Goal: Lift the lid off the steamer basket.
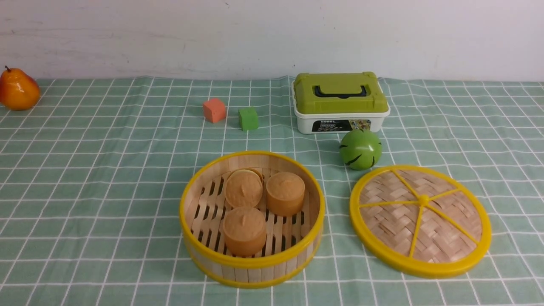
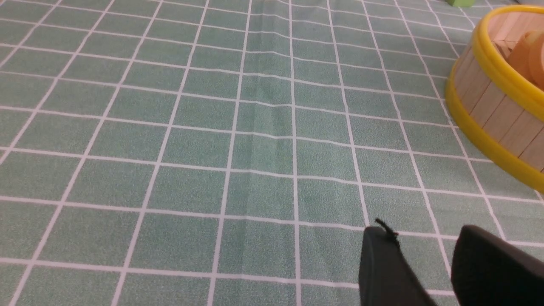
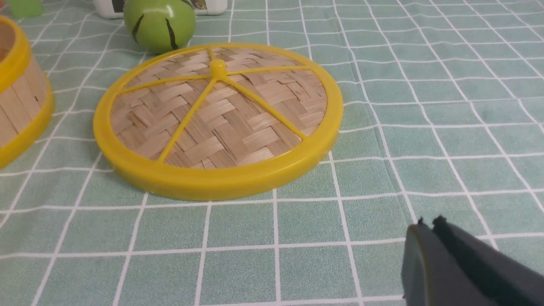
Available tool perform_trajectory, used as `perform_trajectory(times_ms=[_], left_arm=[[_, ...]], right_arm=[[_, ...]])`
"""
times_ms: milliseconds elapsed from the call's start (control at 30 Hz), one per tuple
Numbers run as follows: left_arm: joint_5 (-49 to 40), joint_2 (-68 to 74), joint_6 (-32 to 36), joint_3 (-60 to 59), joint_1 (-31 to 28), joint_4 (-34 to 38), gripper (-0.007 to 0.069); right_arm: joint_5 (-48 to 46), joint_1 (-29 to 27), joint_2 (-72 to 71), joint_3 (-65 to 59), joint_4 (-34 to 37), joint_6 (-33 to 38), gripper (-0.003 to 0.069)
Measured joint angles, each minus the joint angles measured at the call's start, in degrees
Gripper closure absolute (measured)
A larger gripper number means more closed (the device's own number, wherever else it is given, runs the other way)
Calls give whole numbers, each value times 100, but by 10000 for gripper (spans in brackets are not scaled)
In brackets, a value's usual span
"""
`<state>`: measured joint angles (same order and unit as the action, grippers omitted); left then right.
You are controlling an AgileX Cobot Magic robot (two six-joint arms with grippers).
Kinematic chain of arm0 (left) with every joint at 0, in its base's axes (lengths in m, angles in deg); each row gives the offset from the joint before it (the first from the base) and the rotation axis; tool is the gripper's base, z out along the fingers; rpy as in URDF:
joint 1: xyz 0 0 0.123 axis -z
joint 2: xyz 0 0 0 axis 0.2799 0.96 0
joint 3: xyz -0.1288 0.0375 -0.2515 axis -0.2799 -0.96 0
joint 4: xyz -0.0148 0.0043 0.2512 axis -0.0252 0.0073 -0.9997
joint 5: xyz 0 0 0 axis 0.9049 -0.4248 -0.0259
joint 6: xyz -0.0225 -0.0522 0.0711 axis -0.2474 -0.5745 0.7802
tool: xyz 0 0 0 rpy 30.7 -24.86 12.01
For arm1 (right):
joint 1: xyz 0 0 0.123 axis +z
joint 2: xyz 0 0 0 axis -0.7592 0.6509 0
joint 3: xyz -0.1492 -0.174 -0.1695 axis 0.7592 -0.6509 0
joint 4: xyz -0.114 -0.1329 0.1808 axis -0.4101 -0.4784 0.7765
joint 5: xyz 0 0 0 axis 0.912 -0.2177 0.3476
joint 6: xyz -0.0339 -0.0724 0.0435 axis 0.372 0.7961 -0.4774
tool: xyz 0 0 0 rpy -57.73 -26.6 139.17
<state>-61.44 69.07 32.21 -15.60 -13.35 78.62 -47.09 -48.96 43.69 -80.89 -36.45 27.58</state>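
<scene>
We see the lid point(image 1: 420, 221) lying flat on the table point(image 1: 106, 178), knob up, just to the right of the steamer basket point(image 1: 252, 219) and not touching it. The basket stands uncovered with three brown buns point(image 1: 263, 205) on its slatted floor. A green striped ball point(image 1: 360, 149) sits just behind the lid, and a white box with a green lid point(image 1: 341, 102) is behind the ball. Further left we find a red cube point(image 1: 214, 110), a green cube point(image 1: 248, 118) and an orange pear point(image 1: 18, 89) at the far edge. Our right fingers point(image 3: 429, 227) are pressed together, empty, near the lid's rim. Our left fingers point(image 2: 382, 250) stand slightly spread above bare cloth, near the basket.
</scene>
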Motion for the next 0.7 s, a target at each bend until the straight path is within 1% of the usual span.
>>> perform_trajectory(times_ms=[700], left_arm=[[10, 0, 0, 0, 0, 0, 386]], right_arm=[[-2, 0, 0, 0, 0, 0, 648]])
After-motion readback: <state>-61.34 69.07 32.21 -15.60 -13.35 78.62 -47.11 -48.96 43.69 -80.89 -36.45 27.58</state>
